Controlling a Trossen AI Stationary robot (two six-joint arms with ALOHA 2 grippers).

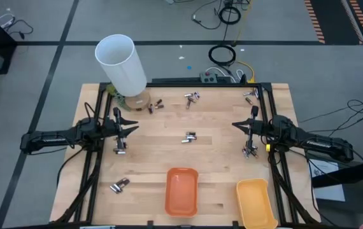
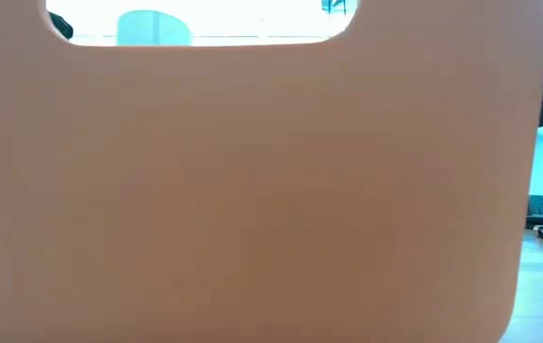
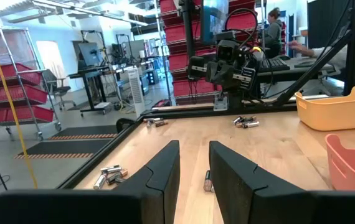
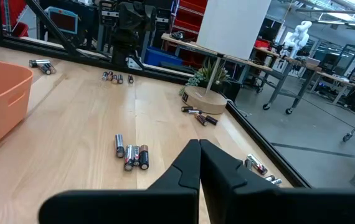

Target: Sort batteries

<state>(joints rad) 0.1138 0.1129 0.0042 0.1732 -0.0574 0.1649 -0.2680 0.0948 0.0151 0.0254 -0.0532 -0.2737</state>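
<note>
Batteries lie in small groups on the wooden table: one group at the centre (image 1: pixel 189 137), others at the far side (image 1: pixel 192 97) (image 1: pixel 156 106), near the left edge (image 1: pixel 119 186) and beside each arm (image 1: pixel 120 147) (image 1: pixel 251 151). My left gripper (image 1: pixel 125 128) (image 3: pixel 194 168) hovers open at the table's left, pointing right. A single battery (image 3: pixel 207 180) shows in its gap, close to one finger. My right gripper (image 1: pixel 244 126) (image 4: pixel 200 155) is shut and empty at the table's right, pointing left toward the centre batteries (image 4: pixel 131 155). My left gripper has one battery (image 3: pixel 207 180) showing in the gap beside one finger (image 3: pixel 227 177). Whether the finger touches it, I cannot tell.
An orange tray (image 1: pixel 181 191) and a yellow tray (image 1: pixel 256 202) stand at the near edge. A tall white tube (image 1: pixel 121 63) and a small plant on a wooden disc (image 1: pixel 137 100) stand at the far left corner. The orange tray's wall (image 2: pixel 252 191) fills the low view.
</note>
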